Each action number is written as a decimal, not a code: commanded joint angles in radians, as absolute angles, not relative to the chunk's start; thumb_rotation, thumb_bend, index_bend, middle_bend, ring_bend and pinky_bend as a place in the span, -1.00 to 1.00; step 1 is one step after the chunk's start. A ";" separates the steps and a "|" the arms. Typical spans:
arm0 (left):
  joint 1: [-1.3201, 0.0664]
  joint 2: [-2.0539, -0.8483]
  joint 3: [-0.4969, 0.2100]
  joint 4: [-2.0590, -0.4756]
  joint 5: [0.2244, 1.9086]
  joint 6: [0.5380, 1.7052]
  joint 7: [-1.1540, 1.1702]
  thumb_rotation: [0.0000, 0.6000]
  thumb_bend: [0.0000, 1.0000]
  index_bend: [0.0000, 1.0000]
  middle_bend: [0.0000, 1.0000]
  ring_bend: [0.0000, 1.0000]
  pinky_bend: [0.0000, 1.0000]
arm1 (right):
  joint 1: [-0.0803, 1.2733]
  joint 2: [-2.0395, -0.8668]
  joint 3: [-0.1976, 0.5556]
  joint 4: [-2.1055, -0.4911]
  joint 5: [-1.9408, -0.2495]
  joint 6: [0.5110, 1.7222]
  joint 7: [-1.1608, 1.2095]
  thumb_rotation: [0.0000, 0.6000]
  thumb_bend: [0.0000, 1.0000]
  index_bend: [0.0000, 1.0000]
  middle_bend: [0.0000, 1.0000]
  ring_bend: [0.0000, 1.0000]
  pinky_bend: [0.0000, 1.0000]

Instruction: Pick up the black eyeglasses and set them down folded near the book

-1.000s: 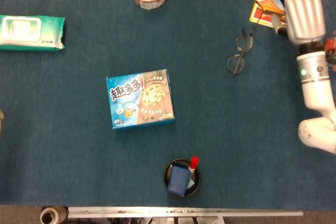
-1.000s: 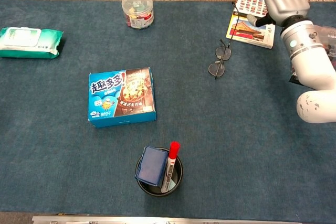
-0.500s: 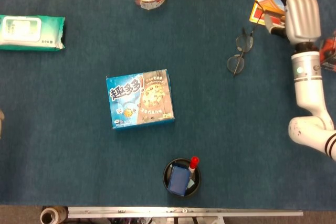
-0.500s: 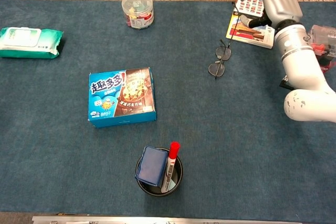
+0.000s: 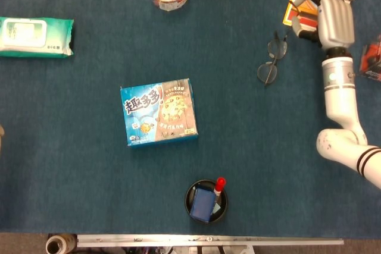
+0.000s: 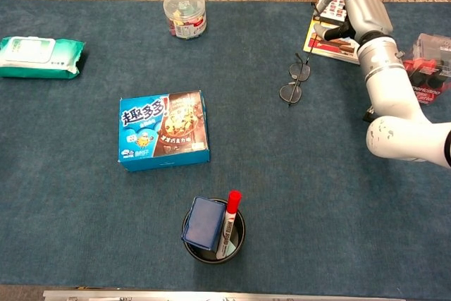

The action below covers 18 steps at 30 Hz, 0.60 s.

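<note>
Chest view: the black thin-rimmed eyeglasses (image 6: 294, 82) lie on the blue cloth table (image 6: 317, 174), just beside the colourful paperback book (image 6: 337, 32). The right hand (image 6: 350, 13), fingers curled and grasping nothing, hovers over the book. Descend left of the book; pinch the frame by the arm that reaches to the book.

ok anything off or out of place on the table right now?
Nothing spilled or damaged. The black eyeglasses lie on the cloth beside the book, untouched; one arm is unfolded. The right hand hovers over the book with fingers curled, holding nothing. The cookie box sits slightly askew.
</note>
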<state>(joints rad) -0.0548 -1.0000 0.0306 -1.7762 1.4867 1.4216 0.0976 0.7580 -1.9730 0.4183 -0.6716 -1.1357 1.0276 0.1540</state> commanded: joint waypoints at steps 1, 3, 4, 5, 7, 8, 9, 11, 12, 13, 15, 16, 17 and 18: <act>-0.054 -0.999 0.031 -1.777 1.488 1.423 0.096 1.00 -0.03 0.05 -0.10 -0.26 -0.08 | 0.760 -1.977 0.418 -0.665 -1.134 1.023 0.158 1.00 -0.39 0.00 -0.29 -0.69 -0.52; -0.054 -0.998 0.031 -1.777 1.488 1.423 0.095 1.00 -0.03 0.05 -0.10 -0.26 -0.08 | 0.762 -1.981 0.417 -0.658 -1.134 1.020 0.160 1.00 -0.38 0.01 -0.29 -0.69 -0.52; -0.054 -0.998 0.031 -1.777 1.488 1.423 0.094 1.00 -0.03 0.05 -0.10 -0.26 -0.08 | 0.762 -1.982 0.416 -0.655 -1.135 1.019 0.160 1.00 -0.38 0.02 -0.29 -0.69 -0.52; -0.054 -0.998 0.031 -1.777 1.488 1.423 0.094 1.00 -0.03 0.05 -0.10 -0.26 -0.08 | 0.762 -1.983 0.416 -0.653 -1.135 1.019 0.161 1.00 -0.37 0.04 -0.29 -0.69 -0.52; -0.054 -0.998 0.031 -1.777 1.488 1.423 0.092 1.00 -0.03 0.05 -0.10 -0.26 -0.08 | 0.762 -1.985 0.415 -0.648 -1.135 1.019 0.164 1.00 -0.36 0.06 -0.28 -0.69 -0.52; -0.054 -0.998 0.031 -1.777 1.488 1.423 0.092 1.00 -0.03 0.05 -0.10 -0.26 -0.08 | 0.762 -1.985 0.415 -0.646 -1.136 1.019 0.164 1.00 -0.36 0.07 -0.28 -0.69 -0.52; -0.054 -0.998 0.031 -1.777 1.488 1.423 0.092 1.00 -0.03 0.05 -0.10 -0.26 -0.08 | 0.763 -1.986 0.415 -0.644 -1.136 1.019 0.165 1.00 -0.36 0.08 -0.28 -0.69 -0.52; -0.054 -0.997 0.030 -1.777 1.487 1.422 0.093 1.00 -0.03 0.05 -0.10 -0.26 -0.08 | 0.763 -1.986 0.415 -0.642 -1.136 1.018 0.167 1.00 -0.35 0.09 -0.28 -0.69 -0.52; -0.054 -0.998 0.030 -1.777 1.487 1.422 0.093 1.00 -0.03 0.05 -0.10 -0.26 -0.08 | 0.763 -1.986 0.415 -0.641 -1.136 1.017 0.167 1.00 -0.35 0.10 -0.28 -0.69 -0.52; -0.054 -0.998 0.031 -1.777 1.488 1.422 0.093 1.00 -0.03 0.05 -0.10 -0.26 -0.08 | 0.764 -1.987 0.414 -0.639 -1.136 1.016 0.168 1.00 -0.35 0.10 -0.28 -0.69 -0.52; -0.054 -0.998 0.031 -1.777 1.488 1.422 0.094 1.00 -0.03 0.05 -0.10 -0.26 -0.08 | 0.763 -1.987 0.413 -0.637 -1.137 1.014 0.169 1.00 -0.34 0.12 -0.27 -0.69 -0.52; -0.054 -0.998 0.030 -1.777 1.488 1.422 0.095 1.00 -0.03 0.05 -0.10 -0.26 -0.08 | 0.762 -1.988 0.412 -0.636 -1.137 1.014 0.170 1.00 -0.34 0.13 -0.27 -0.69 -0.52; -0.054 -0.998 0.030 -1.777 1.487 1.422 0.095 1.00 -0.03 0.05 -0.10 -0.26 -0.08 | 0.762 -1.988 0.412 -0.636 -1.137 1.014 0.170 1.00 -0.33 0.14 -0.27 -0.69 -0.52; -0.054 -0.998 0.030 -1.777 1.487 1.422 0.095 1.00 -0.03 0.05 -0.10 -0.26 -0.08 | 0.760 -1.988 0.411 -0.635 -1.138 1.015 0.171 1.00 -0.33 0.14 -0.27 -0.69 -0.52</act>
